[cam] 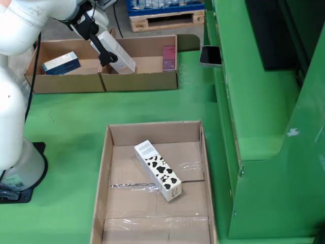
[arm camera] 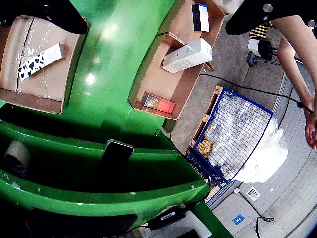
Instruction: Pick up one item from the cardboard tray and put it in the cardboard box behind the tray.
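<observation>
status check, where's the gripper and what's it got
Gripper over the far tray, jaws wide open and empty. Cow-print carton lying in the near box. Nothing blocking.

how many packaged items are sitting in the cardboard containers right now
4. A cow-spotted carton lies in the near tray. A blue box lies in the far left compartment; a white box and a small red box in the right one.
</observation>
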Controlling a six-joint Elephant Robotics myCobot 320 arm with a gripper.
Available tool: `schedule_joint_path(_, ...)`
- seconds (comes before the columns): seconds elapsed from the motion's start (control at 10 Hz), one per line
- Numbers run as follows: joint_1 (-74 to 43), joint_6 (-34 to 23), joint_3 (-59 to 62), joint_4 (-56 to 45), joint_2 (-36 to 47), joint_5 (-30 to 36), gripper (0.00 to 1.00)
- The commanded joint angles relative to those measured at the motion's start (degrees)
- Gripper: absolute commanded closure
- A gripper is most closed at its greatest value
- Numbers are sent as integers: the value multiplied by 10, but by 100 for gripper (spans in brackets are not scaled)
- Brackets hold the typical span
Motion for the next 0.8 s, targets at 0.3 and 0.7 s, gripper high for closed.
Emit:
schedule_joint_path(0.3, -120, 49, 659, -548, -154, 28, 0)
schedule_joint_path(0.7, -333, -64, 784, -669, -207, 147, 0)
